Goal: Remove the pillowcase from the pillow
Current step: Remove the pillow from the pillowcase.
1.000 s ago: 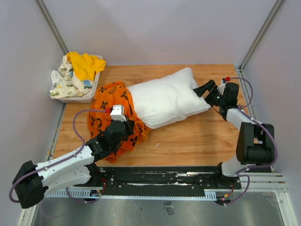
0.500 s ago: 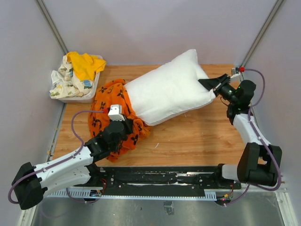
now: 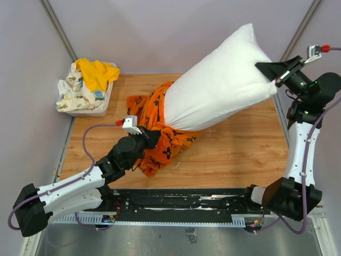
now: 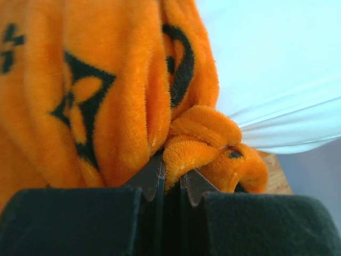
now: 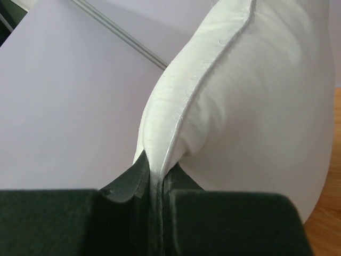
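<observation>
Between the two grippers, the orange monogram pillowcase (image 3: 168,136) hangs bunched around the lower end of the white pillow (image 3: 218,90), whose upper end is lifted clear of the tabletop (image 3: 234,154). The left gripper (image 4: 173,178) has its fingers closed on a plush fold of the case, and the pillow's bare white bulge lies beyond that fold, to its right. The right gripper (image 5: 160,176), raised high, is clamped on the pillow's piped corner seam, with the bulk of the pillow hanging away below it. The case covers only the pillow's last portion, so separation looks close, yet several things could spoil it. The left grip holds a thick, soft fold near the fingertips, and a hard pull may drag it free. The right grip is on a thin seam carrying the pillow's weight, so it could slip or let the pillow swing. If the case snags, case and pillow would simply rise together. Off to the left of the left gripper, a white bin (image 3: 90,111) of cloths stands well apart.
</observation>
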You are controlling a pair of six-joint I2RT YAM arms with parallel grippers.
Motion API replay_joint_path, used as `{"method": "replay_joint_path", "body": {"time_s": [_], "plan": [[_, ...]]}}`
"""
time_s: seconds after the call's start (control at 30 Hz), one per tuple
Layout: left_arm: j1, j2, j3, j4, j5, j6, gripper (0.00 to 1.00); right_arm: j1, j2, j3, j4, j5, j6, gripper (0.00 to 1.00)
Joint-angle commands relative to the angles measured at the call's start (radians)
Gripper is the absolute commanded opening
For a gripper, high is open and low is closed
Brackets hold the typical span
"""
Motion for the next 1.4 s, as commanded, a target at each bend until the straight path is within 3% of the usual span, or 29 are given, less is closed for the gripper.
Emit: {"method": "replay_joint_path", "body": {"time_s": [0.0, 0.2, 0.4, 0.47, 0.57, 0.63, 0.67, 0.77, 0.87, 1.0, 1.13, 1.37], "plan": [[0.047, 0.039, -0.079, -0.392, -0.314, 0.018, 0.00, -0.164, -0.011, 0.195, 0.157, 0.255, 0.088, 0.01], [0.053, 0.037, -0.101, -0.426, -0.308, -0.039, 0.00, -0.200, -0.032, 0.299, 0.029, 0.309, 0.007, 0.01], [0.053, 0.027, -0.105, -0.403, -0.238, -0.030, 0.03, -0.203, -0.081, 0.215, 0.029, 0.294, -0.022, 0.01], [0.053, 0.014, -0.081, -0.390, -0.218, 0.017, 0.26, -0.202, -0.092, 0.170, 0.056, 0.279, -0.016, 0.01], [0.053, -0.034, -0.013, -0.391, -0.252, 0.092, 0.74, -0.201, -0.108, 0.115, 0.076, 0.259, -0.017, 0.01], [0.053, -0.098, 0.046, -0.353, -0.252, 0.146, 0.95, -0.199, -0.116, 0.071, 0.087, 0.253, -0.014, 0.01], [0.053, -0.137, 0.071, -0.305, -0.205, 0.199, 0.99, -0.198, -0.118, 0.049, 0.101, 0.248, -0.005, 0.01], [0.053, -0.178, 0.165, -0.195, -0.038, 0.270, 0.99, -0.197, -0.119, -0.019, 0.142, 0.240, 0.021, 0.01], [0.053, -0.062, 0.362, -0.277, 0.057, 0.328, 0.99, -0.191, -0.127, -0.070, 0.155, 0.236, 0.014, 0.01], [0.064, 0.107, 0.495, -0.301, -0.013, 0.400, 0.99, -0.142, -0.138, -0.096, 0.131, 0.225, -0.042, 0.01], [0.253, 0.267, 0.544, -0.187, 0.268, 0.346, 0.99, -0.035, -0.148, -0.092, 0.027, 0.216, -0.164, 0.01], [0.378, 0.627, 0.749, -0.206, 0.296, 0.381, 0.99, 0.049, -0.189, -0.139, -0.063, 0.201, -0.263, 0.01]]}}
